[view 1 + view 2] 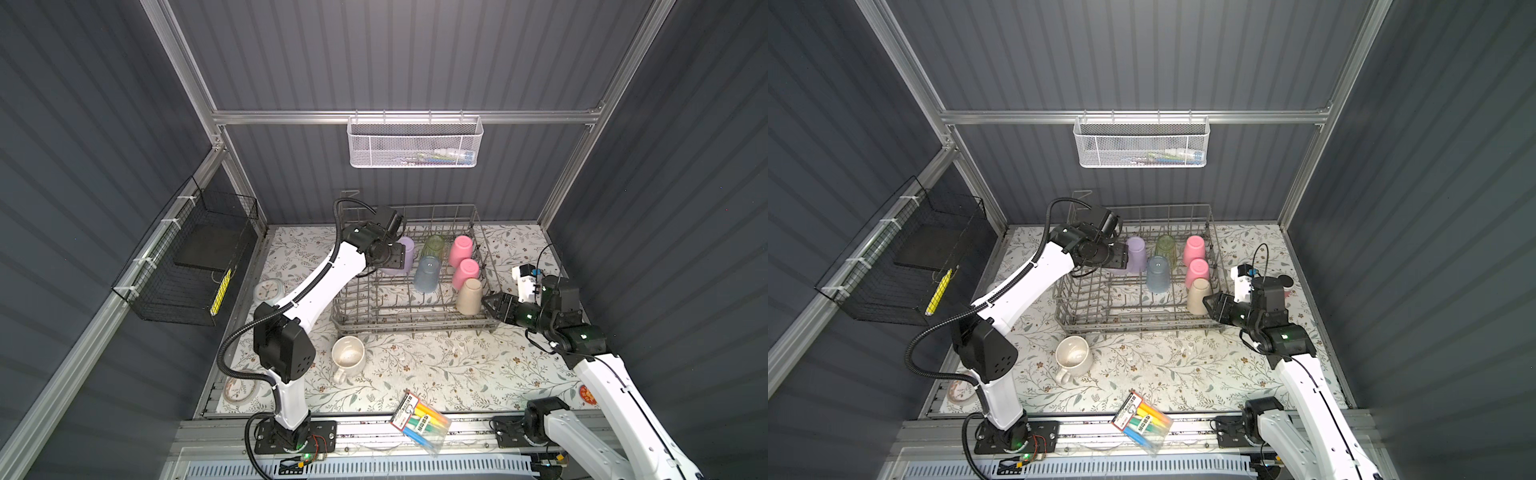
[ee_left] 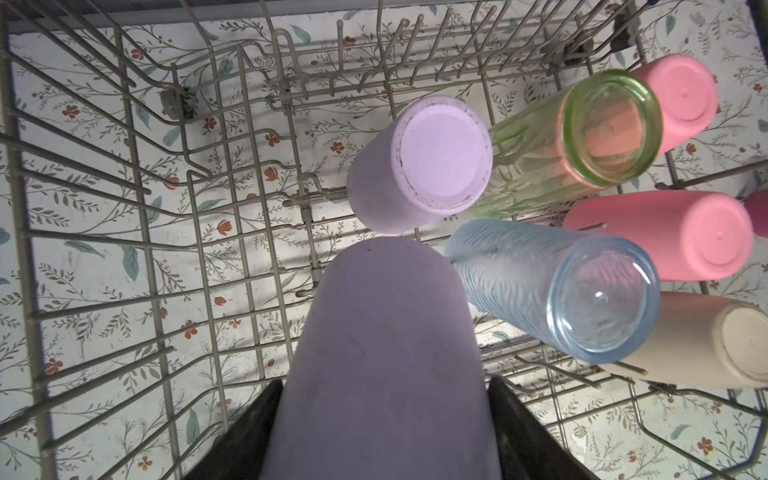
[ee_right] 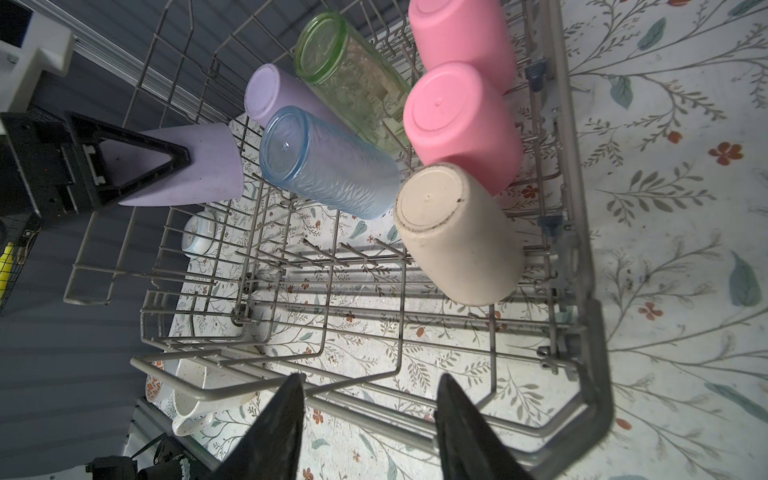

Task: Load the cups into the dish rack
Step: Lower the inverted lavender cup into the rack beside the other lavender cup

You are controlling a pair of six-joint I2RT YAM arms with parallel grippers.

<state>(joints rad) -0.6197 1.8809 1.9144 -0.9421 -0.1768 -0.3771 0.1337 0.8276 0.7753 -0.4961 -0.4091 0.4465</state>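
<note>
Grey ribbed walls (image 1: 374, 54) close your cell on three sides, braced by a bare aluminium frame (image 1: 291, 117). The tabletop (image 1: 436, 370) under both arms wears a pale cloth printed with leafy sprigs and small red flowers. Your left gripper (image 2: 385, 382) is clamped on a lilac cup (image 2: 386, 324), one finger on each flank, holding it over the wire floor of the dish rack (image 1: 415, 326); whether the cup touches the wires you cannot tell. Just past the far end of that held cup a second lilac cup (image 2: 432, 162) stands upside down. Off to one side of those jaws the green tumbler (image 2: 602, 129), the blue cup (image 2: 561, 282), two pink cups (image 2: 681, 237) and the beige cup (image 2: 706, 345) also sit bottoms-up on the tines. Your right gripper (image 3: 372, 399) hangs at the rack's rim with its jaws spread and nothing between them, the beige cup being the nearest thing ahead of its tips. The mug (image 1: 348, 355) stands upright on the cloth outside the rack, back toward your left arm's base from its jaws, and the marker pack (image 1: 422, 419) lies at the table's near edge. A white mesh basket (image 1: 415, 143) hangs on the back wall, and a black wire basket (image 1: 187, 266) is fixed to the wall on your left arm's side.
</note>
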